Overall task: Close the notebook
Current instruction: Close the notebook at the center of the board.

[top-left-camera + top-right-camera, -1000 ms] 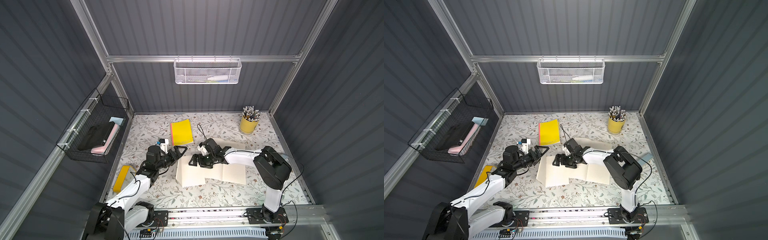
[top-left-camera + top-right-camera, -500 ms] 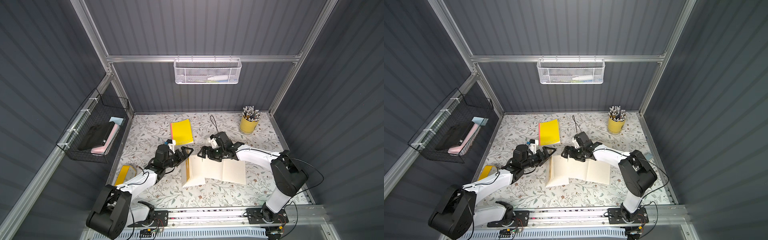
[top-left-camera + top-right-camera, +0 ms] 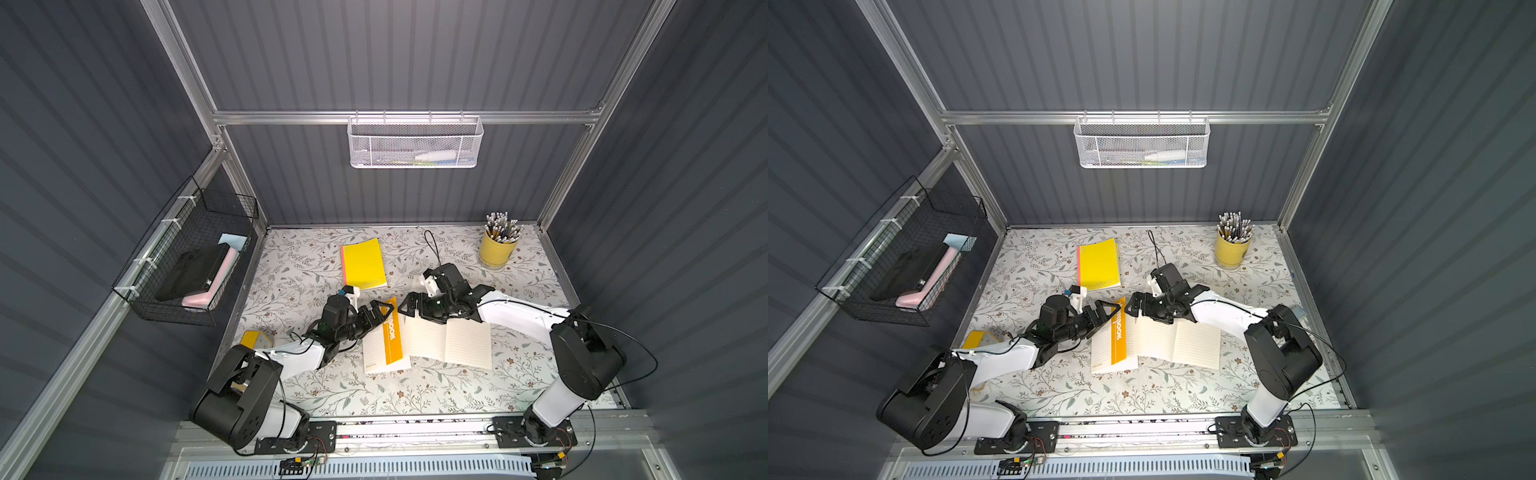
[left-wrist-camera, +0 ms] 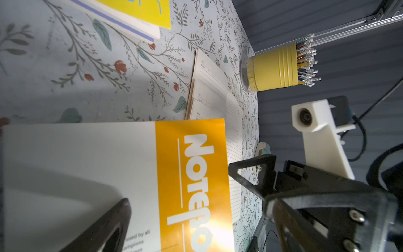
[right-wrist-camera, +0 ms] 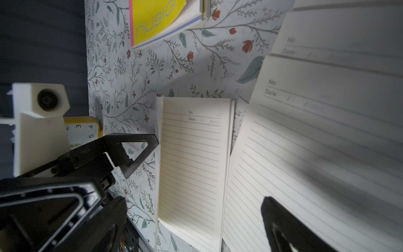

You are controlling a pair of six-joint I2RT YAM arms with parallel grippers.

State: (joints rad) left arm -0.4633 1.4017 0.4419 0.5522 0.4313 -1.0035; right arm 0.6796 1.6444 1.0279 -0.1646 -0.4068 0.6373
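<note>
- Far left, I see a wire basket (image 3: 187,266) hanging on the wall.
- My left jaws are spread wide and grip nothing, with their tips by the raised cover (image 3: 392,332).
- Behind them lies a yellow pad (image 3: 362,264).
- The notebook (image 3: 446,345) sits on the bench (image 3: 332,386) near the middle. Its pages lie open and its orange-and-white cover is tilted up on the left.
- My right jaws are spread wide and empty, over the notebook's far edge.
- A pencil cup (image 3: 496,249) stands in the far right corner.

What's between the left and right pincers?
The raised notebook cover: left pincer is on its outer side, right pincer over the pages. It shows in both top views.
</note>
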